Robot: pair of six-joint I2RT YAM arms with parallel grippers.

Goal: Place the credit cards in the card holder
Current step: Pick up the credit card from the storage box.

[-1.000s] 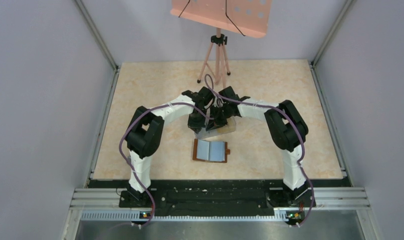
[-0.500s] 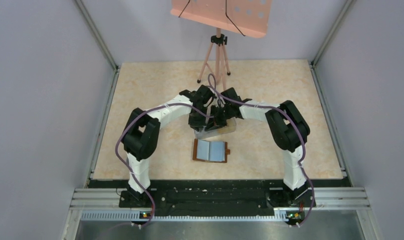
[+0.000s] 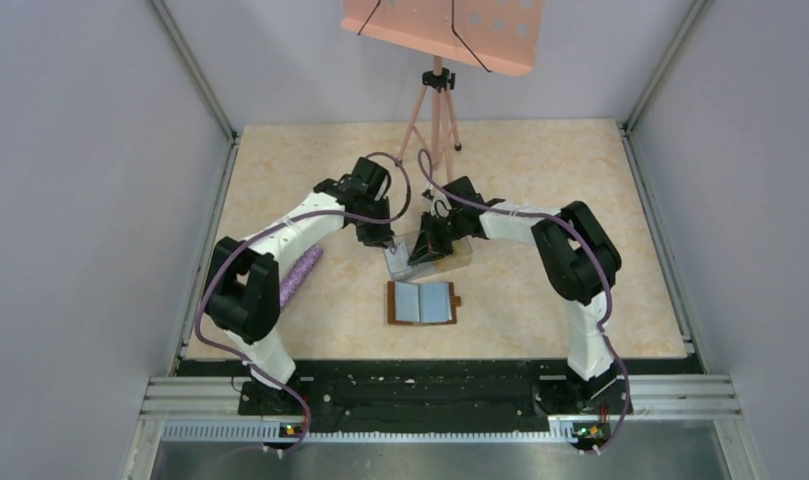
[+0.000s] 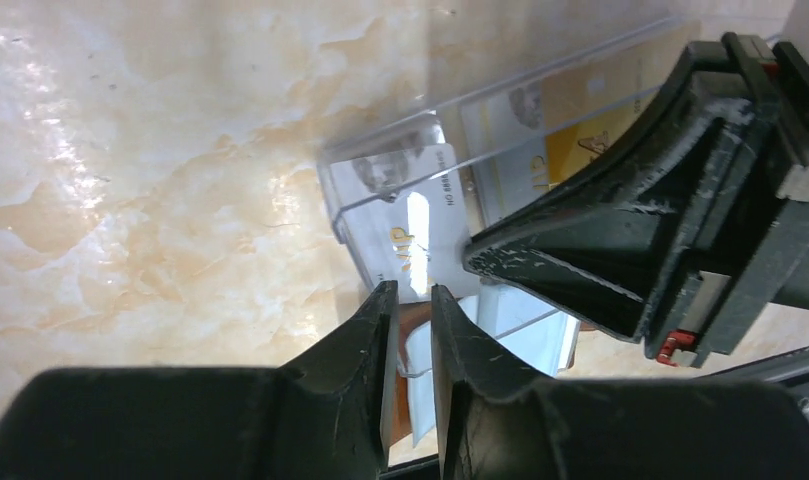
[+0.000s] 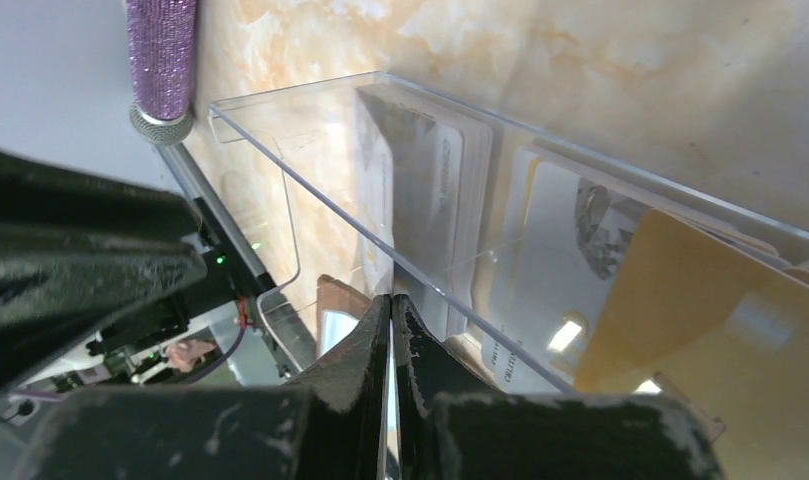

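Credit cards (image 4: 405, 215) standing tilted on edge inside clear box (image 3: 458, 256) on worktop (image 3: 540, 170), whitish set at its left end, orange-yellow set (image 5: 680, 290) further right. Right hand (image 5: 392, 298) closed, apparently pinching a whitish card's edge; left hand (image 4: 410, 292) just beside the left end, fingers narrowly apart, empty. Card holder (image 3: 421, 302) lies open nearer the bases, long axis left-to-right, snap tab (image 3: 457, 302) pointing right. Risk: hands this close may collide, or a pull may tip the box and spill cards
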